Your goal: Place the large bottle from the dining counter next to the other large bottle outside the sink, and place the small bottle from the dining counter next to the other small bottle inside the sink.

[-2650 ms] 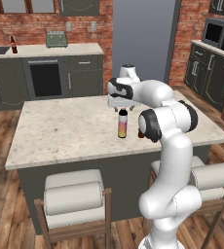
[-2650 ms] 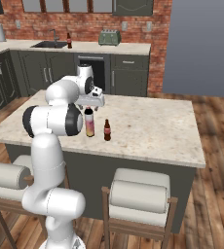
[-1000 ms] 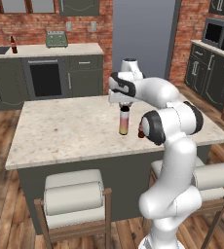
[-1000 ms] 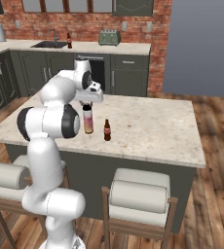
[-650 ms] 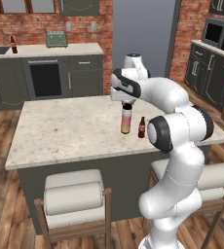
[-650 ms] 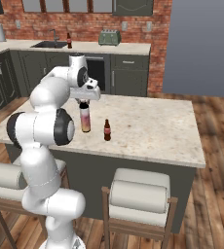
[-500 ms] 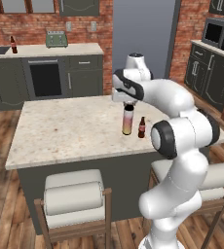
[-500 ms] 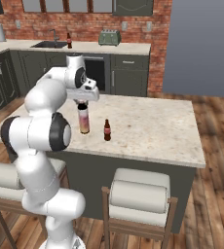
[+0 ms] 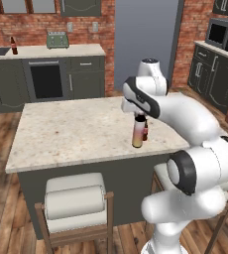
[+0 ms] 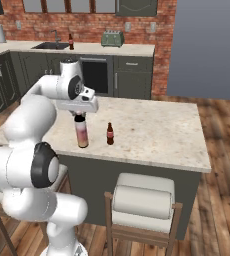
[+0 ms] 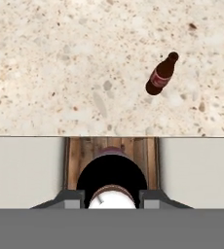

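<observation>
Large bottle from the dining counter (image 9: pixel 137 135) is up off the stone now; a second ago it stood on the top with the hand over its cap, and now its base hangs just clear of the dining counter (image 9: pixel 71 134), close to the near edge; the gripper (image 10: pixel 79 116) is clamped on the black cap and white shoulder, jaws closed around the neck, and in the hand view the cap (image 11: pixel 112 179) sits snug between the two fingertips; so the pick looks done, and by my reading the carry to the far worktop comes next; the small bottle from the dining counter (image 10: pixel 109 134) stands upright just beside the lifted one, not touching it, and its turn is yet to come; far behind, the other large bottle (image 10: pixel 71 41) waits beside the sink (image 10: pixel 51 46) on the back worktop, with a green toaster (image 10: pixel 112 38) further along; whether a second small bottle lies in the basin is too far off to tell; two stools (image 10: pixel 143 201) sit tucked at the near side of the island, and the island itself lies between robot and sink, so the base will likely have to drive round it; the tall bottle hangs from its top, so a swing could clip its small neighbour
</observation>
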